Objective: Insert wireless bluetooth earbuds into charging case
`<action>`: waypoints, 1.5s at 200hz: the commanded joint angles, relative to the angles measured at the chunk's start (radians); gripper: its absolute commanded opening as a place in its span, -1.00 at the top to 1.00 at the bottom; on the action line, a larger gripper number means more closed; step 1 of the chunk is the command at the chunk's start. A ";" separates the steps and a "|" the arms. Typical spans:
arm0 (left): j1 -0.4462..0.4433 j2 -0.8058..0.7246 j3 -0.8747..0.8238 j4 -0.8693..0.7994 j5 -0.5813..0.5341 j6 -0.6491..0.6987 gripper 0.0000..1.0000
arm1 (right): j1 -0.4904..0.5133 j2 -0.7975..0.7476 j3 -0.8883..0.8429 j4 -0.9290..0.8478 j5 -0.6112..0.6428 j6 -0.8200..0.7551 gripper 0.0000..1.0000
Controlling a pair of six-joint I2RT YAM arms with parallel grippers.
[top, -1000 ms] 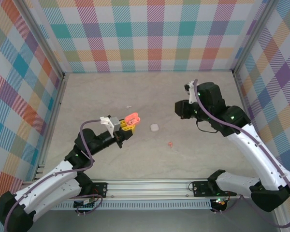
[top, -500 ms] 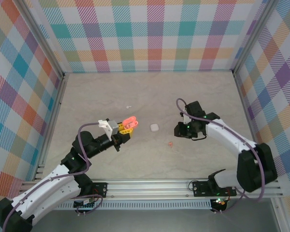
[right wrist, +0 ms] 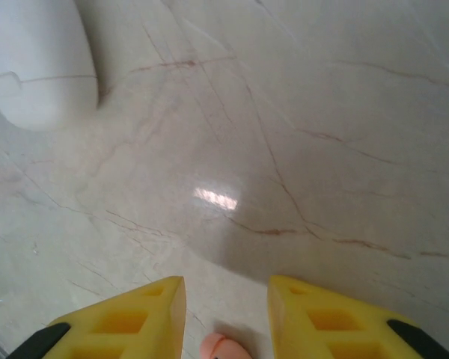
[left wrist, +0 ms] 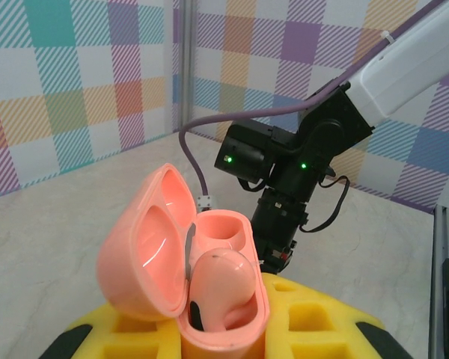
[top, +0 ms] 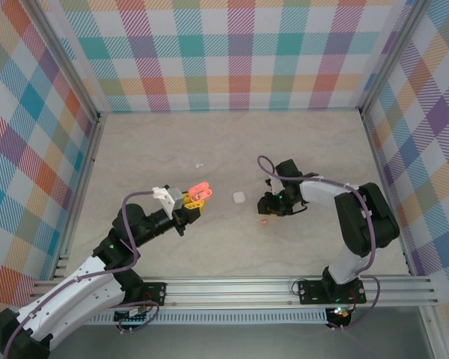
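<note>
Top external view: the left tool [top: 195, 197] is lifted over the tabletop [top: 135, 149], pinching a pink case [top: 203, 187] with its lid swung open. The right tool [top: 267, 213] is down at the surface, right over a pink earbud [top: 264, 222] that lies loose on the stone. A white case [top: 239, 197] sits between the two tools, nearer the right one. A white speck [top: 200, 165], probably a white earbud, lies apart toward the back.

From the left wrist, the yellow pads clamp the lower half of the pink case, which stands roughly upright. One seated earbud [left wrist: 223, 278] fills the nearer well. The farther well [left wrist: 223, 230] looks empty.

From the right wrist, the yellow fingers [right wrist: 138, 321] are spread, and the pink earbud lies on the surface in the gap between them, not yet gripped. The white case lies off to the upper left, closed as far as I can tell.

By my reading, the pink set is half done, with one bud in and one about to be picked up. What remains is to close on that bud, carry it over to the held case and seat it in the empty well. The white set looks untouched, with its case on the tabletop and at least one bud lying loose.
</note>
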 commanded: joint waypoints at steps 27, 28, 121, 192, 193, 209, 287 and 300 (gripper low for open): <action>-0.012 -0.014 -0.017 0.009 -0.028 0.017 0.76 | 0.036 -0.044 -0.068 0.047 -0.060 0.012 0.33; -0.012 -0.013 -0.016 0.010 -0.028 0.017 0.76 | 0.037 -0.044 -0.070 0.047 -0.060 0.013 0.33; -0.011 0.014 -0.014 0.033 -0.010 0.008 0.76 | 0.042 -0.157 -0.152 0.014 -0.013 0.058 0.33; -0.012 0.010 -0.004 0.022 -0.005 0.006 0.75 | 0.070 -0.207 -0.151 -0.018 0.066 0.092 0.30; -0.012 0.010 -0.004 0.021 -0.005 0.005 0.75 | 0.072 -0.207 -0.151 -0.019 0.068 0.093 0.30; -0.012 0.009 -0.004 0.021 -0.005 0.005 0.75 | 0.087 -0.209 -0.151 -0.030 0.103 0.101 0.30; -0.012 0.005 -0.002 0.016 -0.002 0.007 0.75 | 0.107 -0.195 -0.138 -0.022 0.140 0.118 0.26; -0.012 0.002 0.000 0.013 -0.004 0.006 0.75 | 0.109 -0.184 -0.132 -0.018 0.132 0.115 0.25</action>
